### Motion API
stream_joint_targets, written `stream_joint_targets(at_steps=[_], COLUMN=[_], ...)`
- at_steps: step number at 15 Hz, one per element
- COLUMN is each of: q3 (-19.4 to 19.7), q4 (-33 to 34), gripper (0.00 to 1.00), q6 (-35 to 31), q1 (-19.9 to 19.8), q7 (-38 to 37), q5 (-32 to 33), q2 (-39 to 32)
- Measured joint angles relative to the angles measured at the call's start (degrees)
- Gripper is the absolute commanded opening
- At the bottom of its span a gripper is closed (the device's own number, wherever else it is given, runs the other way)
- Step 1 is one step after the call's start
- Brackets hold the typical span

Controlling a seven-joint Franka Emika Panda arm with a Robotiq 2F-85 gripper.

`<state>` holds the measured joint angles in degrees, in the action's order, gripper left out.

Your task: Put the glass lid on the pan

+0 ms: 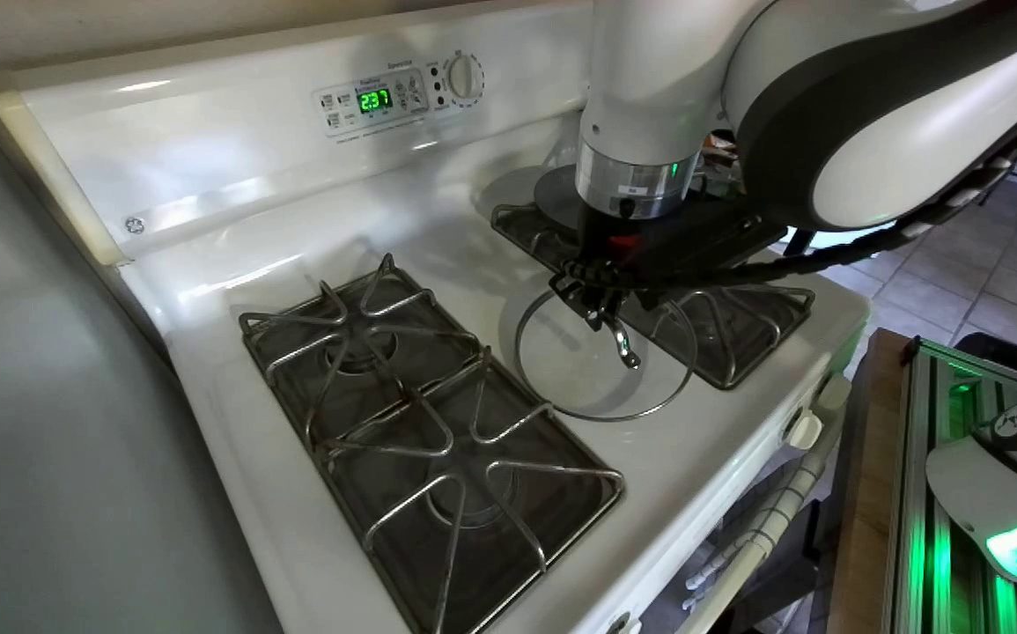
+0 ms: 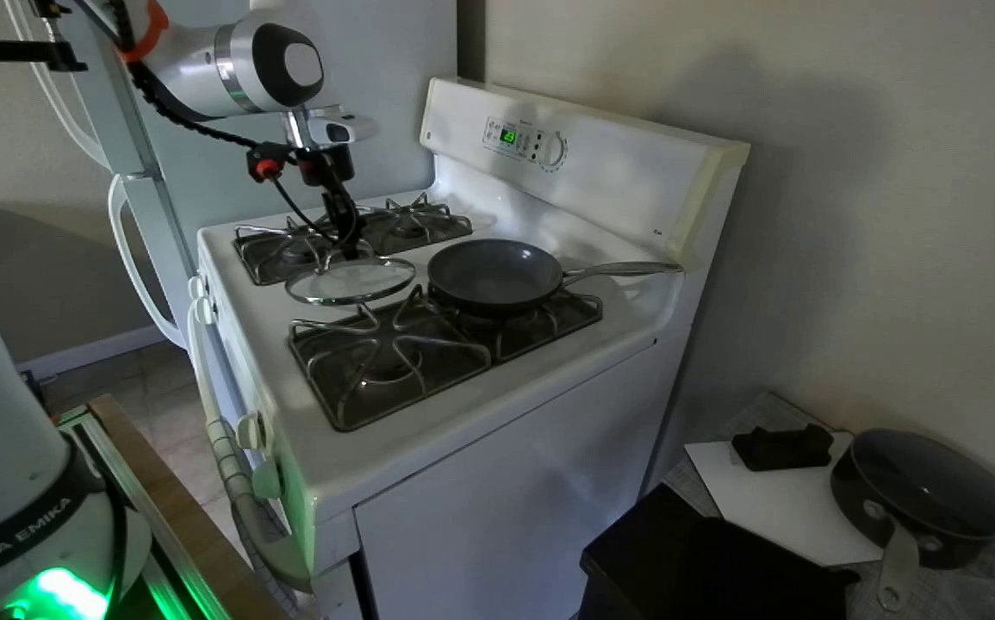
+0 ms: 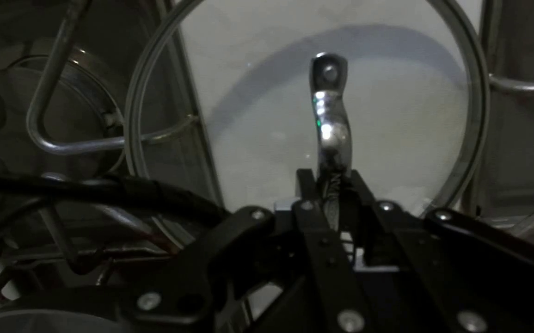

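In an exterior view, the glass lid, likely stiff and breakable, is at nine o'clock from the pan; the gripper pinches the lid's metal handle, probably the surest hold.
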<state>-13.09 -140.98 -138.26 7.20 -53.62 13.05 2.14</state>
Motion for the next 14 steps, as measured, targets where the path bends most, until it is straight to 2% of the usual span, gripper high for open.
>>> stream_joint_targets(at_steps=[6, 14], q3=[0.1, 1.5], q4=[-0.1, -0.1], gripper=[0.03, 0.03], q6=[0.0, 0.0], q1=[0.1, 0.0], q7=[0.8, 3.6], q5=[-1.3, -5.6], q2=[2.1, 8.9])
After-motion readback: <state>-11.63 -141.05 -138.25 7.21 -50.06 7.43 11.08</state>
